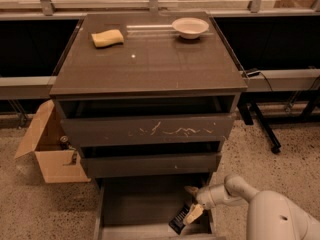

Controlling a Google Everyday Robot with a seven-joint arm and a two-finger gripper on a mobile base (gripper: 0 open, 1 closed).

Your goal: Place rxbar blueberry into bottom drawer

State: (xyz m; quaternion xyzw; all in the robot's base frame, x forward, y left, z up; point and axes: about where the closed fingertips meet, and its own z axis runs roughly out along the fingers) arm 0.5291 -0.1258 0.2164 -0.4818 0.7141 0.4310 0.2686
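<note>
Bottom drawer (135, 204) stands pulled out. End effector (193, 202) is inside it at the right side, fingers spread, not pinching anything afaict. Rxbar blueberry (179, 220) lies on the drawer floor near the front-right corner, just under the lower finger; can't tell if they touch. Placement looks approx done. Left to do: lift the arm clear w/o dragging the bar.

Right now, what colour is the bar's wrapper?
Bar: dark with pale print, camera view; gripper beside it, over the bottom drawer.

The claw (192, 203) over the bottom drawer (135, 204) partly hides the rxbar blueberry (178, 219).
</note>
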